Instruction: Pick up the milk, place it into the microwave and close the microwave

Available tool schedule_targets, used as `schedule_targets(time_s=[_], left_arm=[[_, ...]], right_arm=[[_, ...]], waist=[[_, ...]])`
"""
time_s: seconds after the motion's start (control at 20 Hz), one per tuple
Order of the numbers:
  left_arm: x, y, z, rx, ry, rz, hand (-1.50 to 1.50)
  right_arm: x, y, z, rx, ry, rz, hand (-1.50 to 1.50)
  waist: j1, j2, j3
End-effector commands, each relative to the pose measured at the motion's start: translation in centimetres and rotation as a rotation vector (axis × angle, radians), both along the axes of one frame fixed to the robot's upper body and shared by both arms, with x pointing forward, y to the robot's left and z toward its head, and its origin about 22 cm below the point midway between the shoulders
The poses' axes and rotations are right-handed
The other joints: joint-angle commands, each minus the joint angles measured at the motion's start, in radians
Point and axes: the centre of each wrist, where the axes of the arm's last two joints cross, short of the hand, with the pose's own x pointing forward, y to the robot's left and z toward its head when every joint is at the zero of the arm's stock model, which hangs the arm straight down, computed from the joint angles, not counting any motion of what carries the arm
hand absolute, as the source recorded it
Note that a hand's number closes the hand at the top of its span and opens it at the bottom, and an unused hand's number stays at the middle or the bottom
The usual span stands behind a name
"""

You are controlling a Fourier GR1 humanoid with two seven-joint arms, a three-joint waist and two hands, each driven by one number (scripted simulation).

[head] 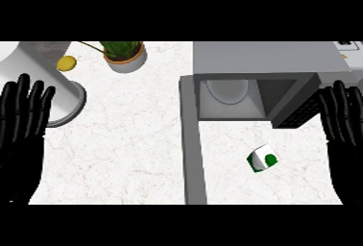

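The milk (264, 159) lies on the worktop (127, 144), near of the microwave (262, 79) and right of its open door (193, 144), so none of the task is done yet. The right hand (345, 122) at the right edge and the left hand (21, 120) at the left edge both rest with fingers straight, holding nothing. Picking up, placing inside and closing the door all remain.

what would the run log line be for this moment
phase: before pickup | milk: on counter, untouched | microwave: door open | left hand: open, resting | right hand: open, resting
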Motion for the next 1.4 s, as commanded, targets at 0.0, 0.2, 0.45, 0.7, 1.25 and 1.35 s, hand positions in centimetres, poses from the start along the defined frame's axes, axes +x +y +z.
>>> schedule_targets(time_s=[0.0, 0.2, 0.45, 0.7, 1.25, 1.35], left_arm=[[-2.4, 0.2, 0.9, 0.034, -0.005, -0.004, -1.5], [0.3, 1.4, 1.4, 0.04, 0.035, 0.002, -1.5], [-2.8, 3.6, 0.7, -0.179, 0.119, -0.093, -1.5], [-6.8, 6.7, 1.5, -0.168, 0.125, -0.106, -1.5], [-11.2, 6.7, 2.0, -0.187, 0.151, -0.102, -1.5], [-11.2, 7.6, 2.2, -0.171, 0.141, -0.11, -1.5]], right_arm=[[-0.1, 0.4, 0.8, -0.005, -0.029, 0.028, -1.5], [-1.3, -0.8, -0.2, -0.075, -0.045, 0.13, -1.5], [-3.3, -2.0, 0.1, -0.021, 0.005, 0.276, -1.5], [-4.7, -1.8, 0.1, -0.027, 0.025, 0.21, -1.5], [-3.1, -2.4, -4.4, -0.08, 0.122, 0.104, -1.5], [-3.2, -2.4, -6.0, -0.059, 0.159, 0.075, -1.5]], waist=[[0.001, 0.027, -0.035], [-0.012, 0.03, -0.035], [-0.006, 0.027, -0.035], [-0.003, 0.027, -0.036], [0.0, 0.028, -0.035], [0.001, 0.028, -0.035]])
